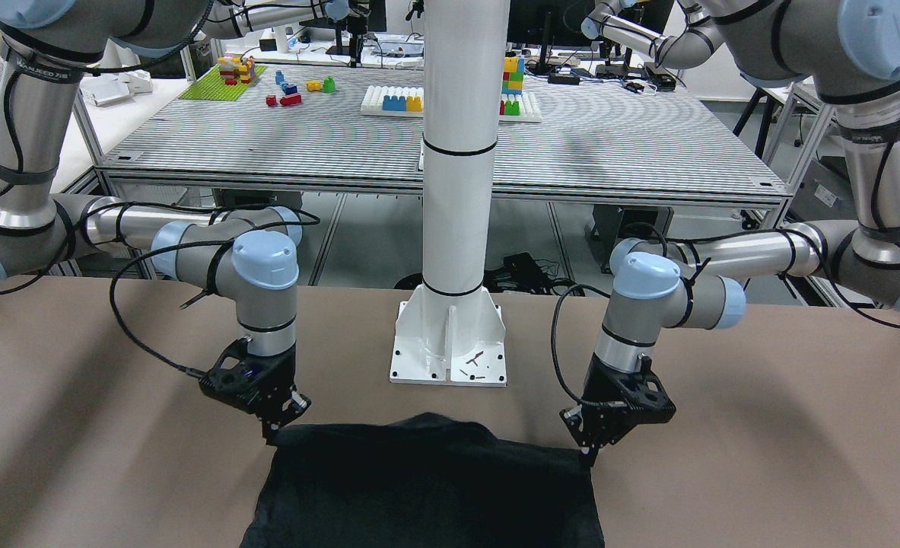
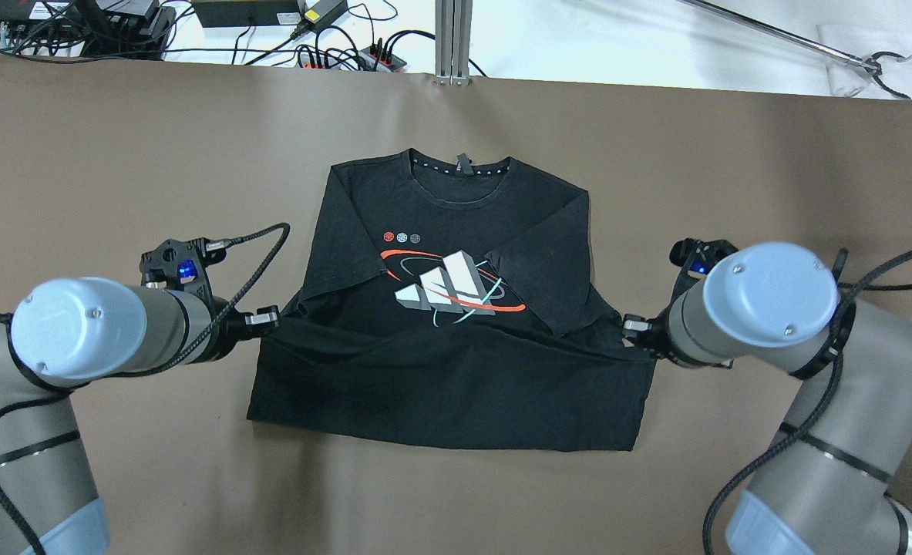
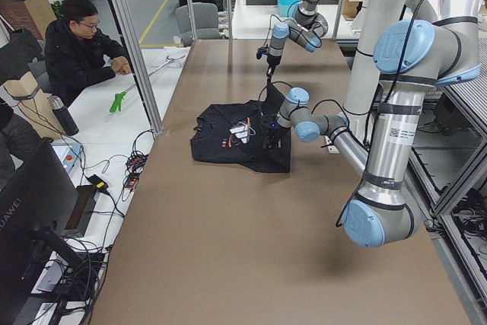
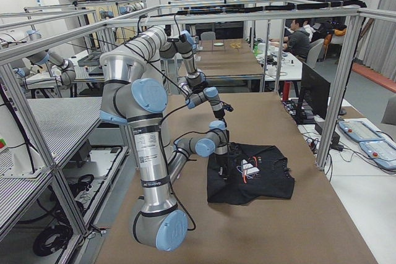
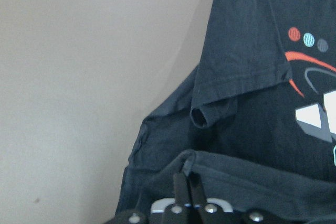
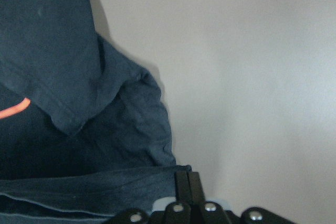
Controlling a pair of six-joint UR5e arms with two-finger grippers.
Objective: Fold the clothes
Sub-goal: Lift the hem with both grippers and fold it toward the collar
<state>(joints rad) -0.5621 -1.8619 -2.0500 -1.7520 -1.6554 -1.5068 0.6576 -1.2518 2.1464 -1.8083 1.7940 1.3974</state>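
Folding looks mid-stroke: the thin, soft black T-shirt (image 2: 456,378) with a white-and-orange chest print lies on the matte brown table (image 2: 116,154), sleeves tucked in, its lower hem doubled up to the print's lower edge. The left gripper (image 2: 269,317) and right gripper (image 2: 631,327) each pinch a hem corner, jaws closed tight on the limp knit. Next — probably carrying both corners evenly toward the ribbed collar (image 2: 459,203), hem kept taut, before letting go.
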